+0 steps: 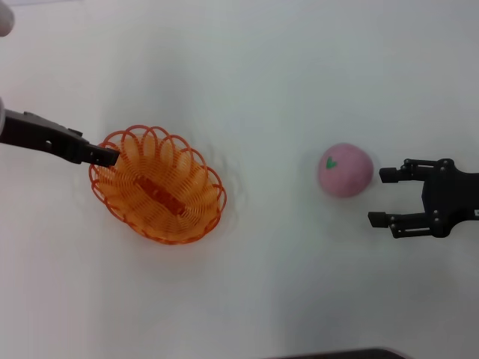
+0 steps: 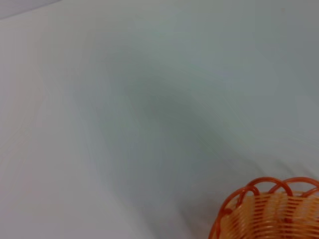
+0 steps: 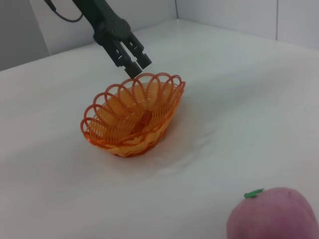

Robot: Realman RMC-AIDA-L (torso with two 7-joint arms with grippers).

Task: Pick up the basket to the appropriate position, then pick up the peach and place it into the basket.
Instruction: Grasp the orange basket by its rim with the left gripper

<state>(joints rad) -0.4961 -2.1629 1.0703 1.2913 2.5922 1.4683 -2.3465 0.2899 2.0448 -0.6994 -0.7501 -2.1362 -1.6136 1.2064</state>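
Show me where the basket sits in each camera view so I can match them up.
Head view: the basket sits left of centre, the left hand at its rim.
Left wrist view: only a rim section shows, at the lower right corner.
Right wrist view: left of centre, under the left hand.
Shared landmark: its orange scalloped rim.

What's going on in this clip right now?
The left pincer is at the scalloped rim of the orange basket, its fingers close together right at the wire loops; the basket sits on the white table. The right pincer is open, beside the pink peach, not touching it. The peach is not in the basket yet.
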